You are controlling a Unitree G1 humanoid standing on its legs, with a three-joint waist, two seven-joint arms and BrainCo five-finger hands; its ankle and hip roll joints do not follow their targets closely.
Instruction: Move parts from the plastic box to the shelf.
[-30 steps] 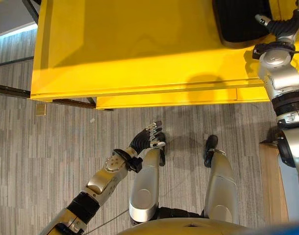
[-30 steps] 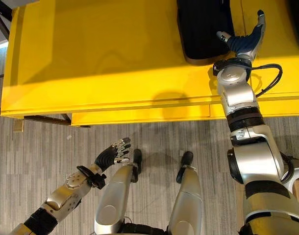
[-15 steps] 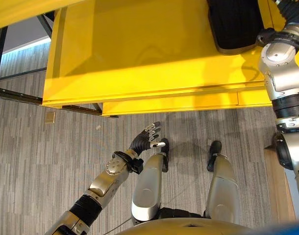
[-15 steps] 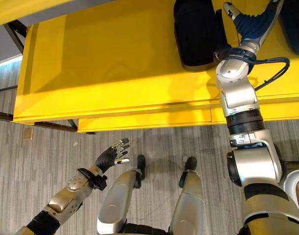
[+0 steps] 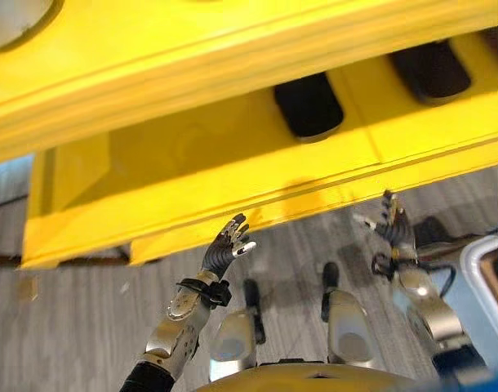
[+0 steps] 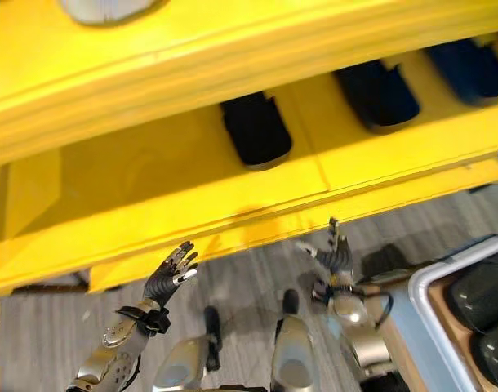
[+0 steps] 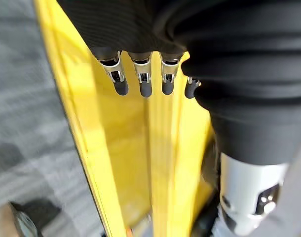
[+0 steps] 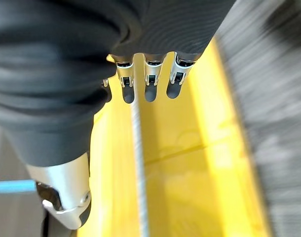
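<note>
The yellow shelf point(image 5: 192, 167) has three boards. On its middle board lie black parts point(image 6: 255, 129) point(image 6: 378, 94) and a blue one point(image 6: 469, 65); a grey part point(image 6: 110, 8) lies on the upper board. The white plastic box point(image 6: 435, 273) stands low on the right with dark parts point(image 6: 482, 298) inside. My left hand point(image 5: 224, 251) and my right hand point(image 5: 393, 230) are both raised in front of the shelf's front edge, open and empty. Straight fingers point(image 7: 140, 81) point(image 8: 149, 86) show against the yellow boards in both wrist views.
Grey striped carpet point(image 5: 86, 327) lies below the shelf. A dark frame bar point(image 5: 69, 261) runs under the shelf's left end.
The camera has tilted up, bringing the upper board and the box into view. My right hand has drawn back from beside the black part on the shelf to below the front edge.
</note>
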